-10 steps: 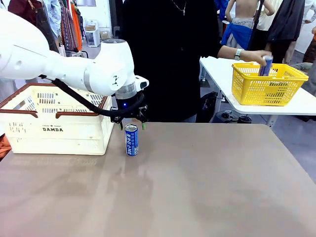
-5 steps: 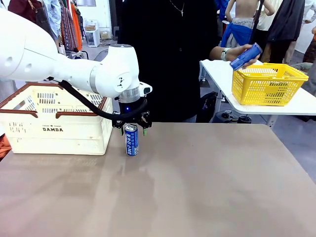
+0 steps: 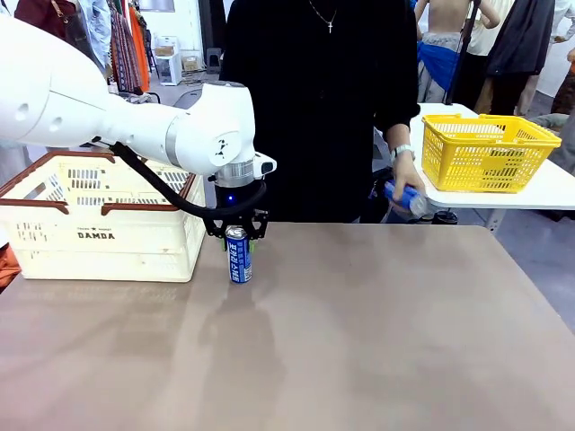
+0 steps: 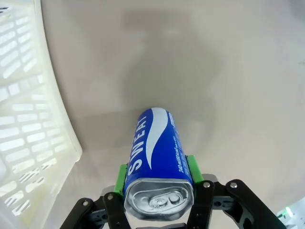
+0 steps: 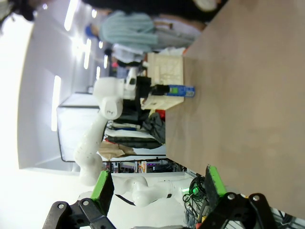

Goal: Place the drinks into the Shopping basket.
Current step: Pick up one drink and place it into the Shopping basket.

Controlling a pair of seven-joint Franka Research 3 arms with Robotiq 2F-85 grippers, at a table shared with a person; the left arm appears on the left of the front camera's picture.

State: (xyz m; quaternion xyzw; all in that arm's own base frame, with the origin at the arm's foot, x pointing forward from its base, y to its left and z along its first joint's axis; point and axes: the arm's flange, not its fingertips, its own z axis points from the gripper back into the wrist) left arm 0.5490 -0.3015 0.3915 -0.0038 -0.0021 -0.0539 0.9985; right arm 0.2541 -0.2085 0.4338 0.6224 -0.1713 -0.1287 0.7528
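**Left gripper.** The left gripper (image 3: 237,233) is positioned over the top of the blue can (image 3: 239,257). Half a second ago it was slightly higher, with its fingers set wider on either side of the rim. It has since lowered, and the fingers now straddle the upper part of the can. In the left wrist view, the green pads (image 4: 122,175) lie against opposite sides of the blue can (image 4: 156,152) and pinch it just below the silver top.

**Blue can.** The can stands upright on the table (image 3: 359,341), outside the Shopping basket (image 3: 99,235) and just beside the basket's right-hand end. Its position is unchanged from the earlier frames. The slotted basket wall (image 4: 28,124) is visible next to the can in the left wrist view.

**Right gripper.** The right gripper (image 5: 157,185) has its fingers spread wide, with nothing between them. It is well apart from the Shopping basket (image 5: 164,67).

**Person.** The person's hand (image 3: 402,180) holds a second blue can (image 3: 406,197). Earlier, the hand was raised above the yellow basket (image 3: 485,154) on the side table (image 3: 557,190). It is now lowered near the far edge of the table, still well to the right of the Shopping basket.
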